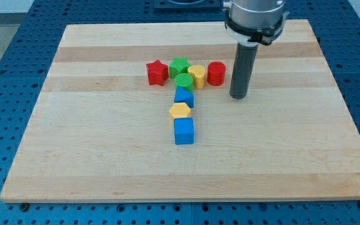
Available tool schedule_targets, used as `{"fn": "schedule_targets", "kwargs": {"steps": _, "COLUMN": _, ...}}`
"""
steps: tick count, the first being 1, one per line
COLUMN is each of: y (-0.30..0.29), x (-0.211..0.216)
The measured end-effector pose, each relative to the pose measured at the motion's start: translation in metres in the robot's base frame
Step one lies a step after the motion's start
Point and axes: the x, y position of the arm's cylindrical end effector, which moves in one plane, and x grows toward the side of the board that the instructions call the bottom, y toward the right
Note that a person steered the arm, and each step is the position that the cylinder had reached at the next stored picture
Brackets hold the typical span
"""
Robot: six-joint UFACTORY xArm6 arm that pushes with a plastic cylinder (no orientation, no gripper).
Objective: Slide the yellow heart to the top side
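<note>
The yellow heart (197,75) sits in a row of blocks above the board's middle, between the green star (179,65) and the red cylinder (216,73). My tip (239,96) rests on the board just right of the red cylinder and slightly lower, a small gap apart. The red star (157,72) ends the row on the left. Below the row runs a column: green cylinder (184,80), a small blue block (184,96), yellow hexagon (180,111), blue cube (184,131).
The wooden board (105,156) lies on a blue perforated table (5,75). The arm's grey body (255,19) hangs over the board's top right part.
</note>
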Motion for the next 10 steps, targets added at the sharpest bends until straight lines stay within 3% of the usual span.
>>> {"fn": "schedule_targets", "kwargs": {"steps": 4, "y": -0.060, "x": 0.016}}
{"fn": "schedule_targets", "kwargs": {"steps": 10, "y": -0.062, "x": -0.006}}
